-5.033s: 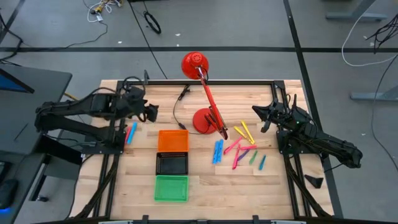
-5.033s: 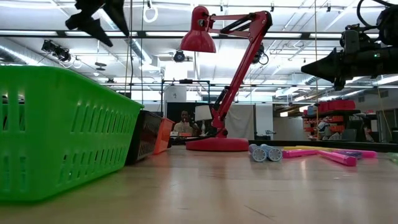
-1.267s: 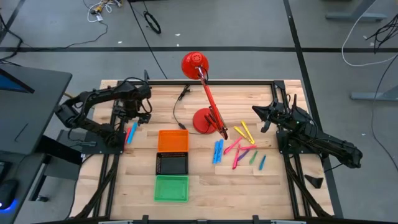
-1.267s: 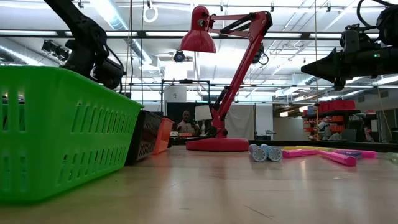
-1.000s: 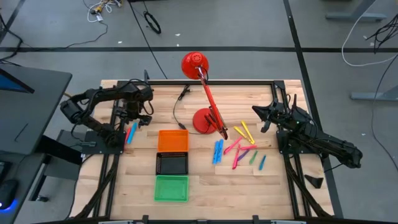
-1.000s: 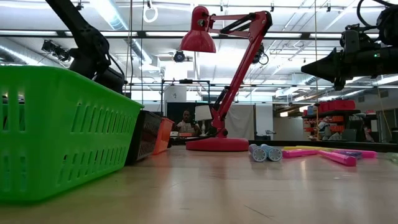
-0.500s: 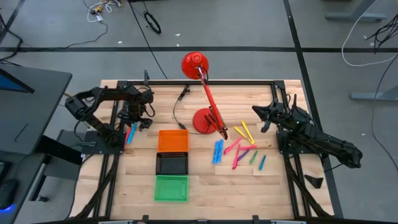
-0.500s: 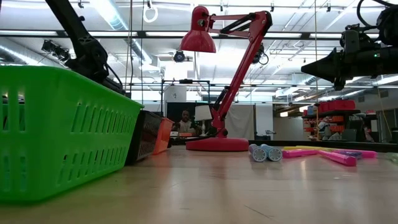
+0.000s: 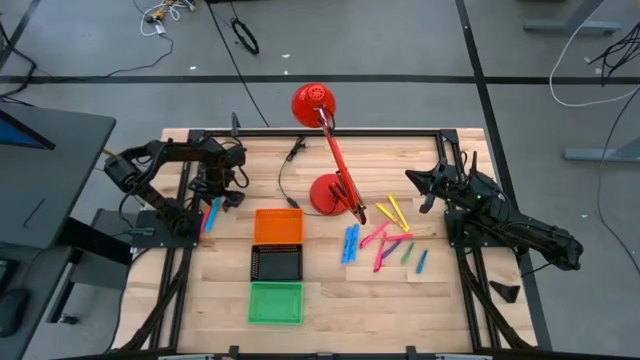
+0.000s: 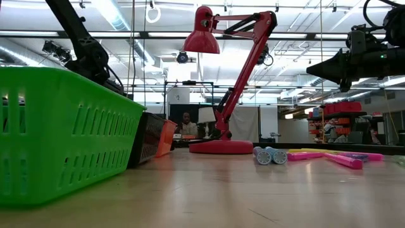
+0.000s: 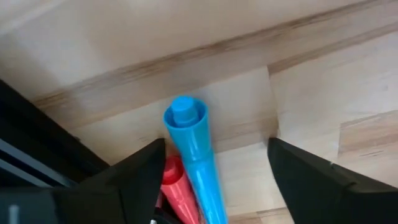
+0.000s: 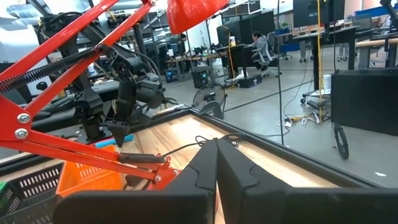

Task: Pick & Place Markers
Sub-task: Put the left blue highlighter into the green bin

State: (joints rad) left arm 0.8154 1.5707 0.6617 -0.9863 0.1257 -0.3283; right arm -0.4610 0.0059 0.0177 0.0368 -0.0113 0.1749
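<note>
Item, left gripper (image 11: 211, 162), jaws spread around a blue marker (image 11: 193, 155) with a red marker (image 11: 177, 190) touching it, left of centre in the high view: we judge closing may snag both; right gripper (image 9: 425, 190) shut, idle at right.

Left wrist view: blue marker (image 11: 196, 162) and red marker (image 11: 180, 193) both run off the picture's edge; only their near ends show. Low view: green tray (image 10: 63, 133) hides the left pincer's tips and the markers under it. Person (image 10: 188, 126) beyond the bench too small to make out. Right arm (image 12: 216, 163) cut off at right.
</note>
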